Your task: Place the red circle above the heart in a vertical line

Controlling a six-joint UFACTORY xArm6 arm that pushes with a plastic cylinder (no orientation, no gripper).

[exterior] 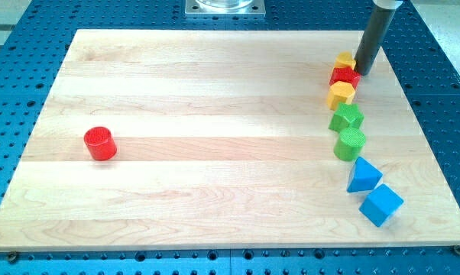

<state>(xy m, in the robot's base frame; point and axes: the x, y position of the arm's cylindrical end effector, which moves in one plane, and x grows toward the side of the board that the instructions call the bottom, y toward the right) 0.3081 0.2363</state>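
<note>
The red circle [100, 143], a short red cylinder, stands alone on the wooden board [215, 84] at the view's left. A yellow block that looks like the heart [341, 94] sits in a column of blocks at the view's right, far from the red circle. My tip [363, 73] is at the view's upper right. It is just right of a red block [344, 76] and a yellow block [345, 60] at the head of that column, close to or touching them. The heart lies just to the left of my tip.
Below the heart the column runs on down the right side: a green star-like block [346, 118], a green cylinder [350, 143], a blue triangle [363, 176] and a blue cube [380, 204]. The board's right edge is close to them.
</note>
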